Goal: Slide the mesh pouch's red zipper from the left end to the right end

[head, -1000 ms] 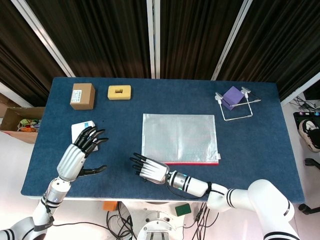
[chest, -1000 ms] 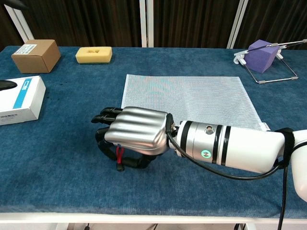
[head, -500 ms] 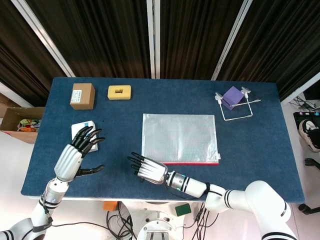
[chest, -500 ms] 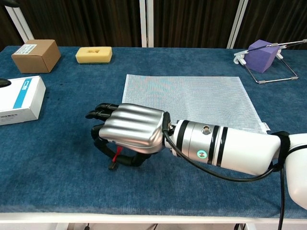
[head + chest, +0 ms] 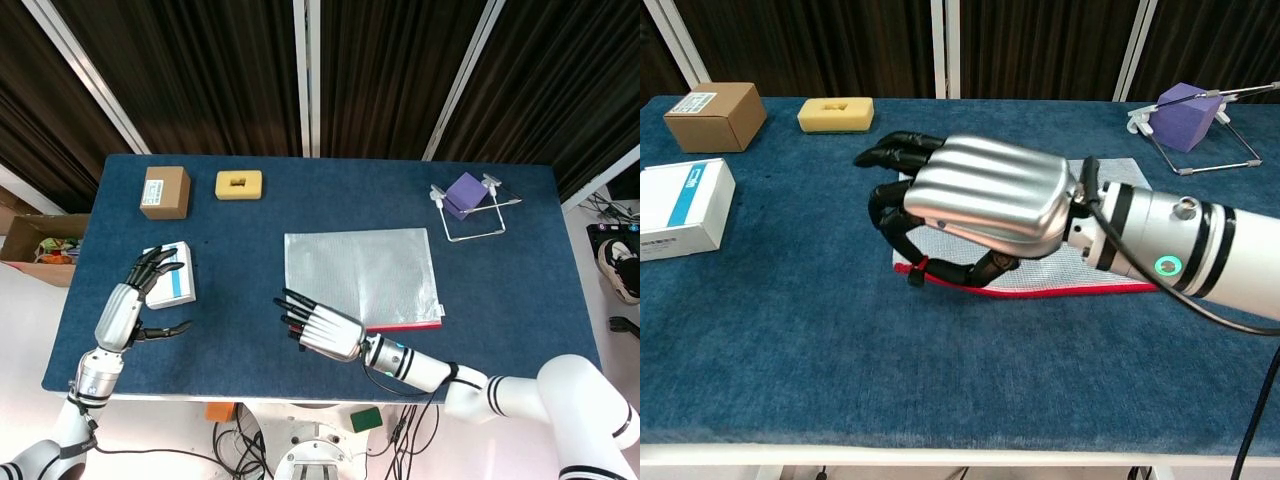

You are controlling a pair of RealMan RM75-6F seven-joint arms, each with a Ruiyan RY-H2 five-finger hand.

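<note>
The clear mesh pouch lies in the middle of the blue table, its near left corner lifted, with its red zipper strip along the near edge. My right hand hovers over the pouch's near left corner. In the chest view this right hand is raised above the mesh pouch and pinches the small red zipper pull at the left end of the red strip. My left hand is at the table's left side with fingers spread, holding nothing, beside a white box.
A brown cardboard box and a yellow sponge sit at the back left. A purple block in a wire stand stands at the back right. The white box lies near the left edge.
My right hand has lifted off the table and shifted right and toward the pouch, carrying the red pull. My left hand has shifted a little to the left, uncovering more of the white box.
</note>
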